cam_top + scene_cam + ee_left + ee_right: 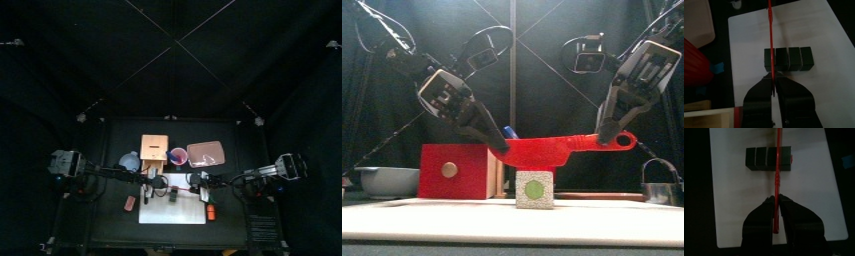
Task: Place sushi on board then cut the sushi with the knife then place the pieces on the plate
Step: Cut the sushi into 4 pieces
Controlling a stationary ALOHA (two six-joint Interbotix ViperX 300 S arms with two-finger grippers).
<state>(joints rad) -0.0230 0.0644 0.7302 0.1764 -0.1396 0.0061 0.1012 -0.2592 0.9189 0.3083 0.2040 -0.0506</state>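
Front view: left gripper [492, 140] is seen clamped on the blade end of a red knife [543, 152], and right gripper [613, 136] is clamped on its handle end. The knife is held level between the two. In both wrist views the jaws are pressed tight on the knife, which is seen edge-on as a thin red line. The knife is held just above the sushi roll [789, 58], over a block near one end; contact cannot be told. The roll, dark green blocks side by side, is laid on the white cutting board [811, 188]. Behind the board on the surface, a wooden box [453, 172] with a red drawer front is seen to the left. A blue-grey bowl [389, 180] is set further left and a metal cutter [659, 185] to the right. The pink tray [207, 153] is placed at the back right, apart from the board.
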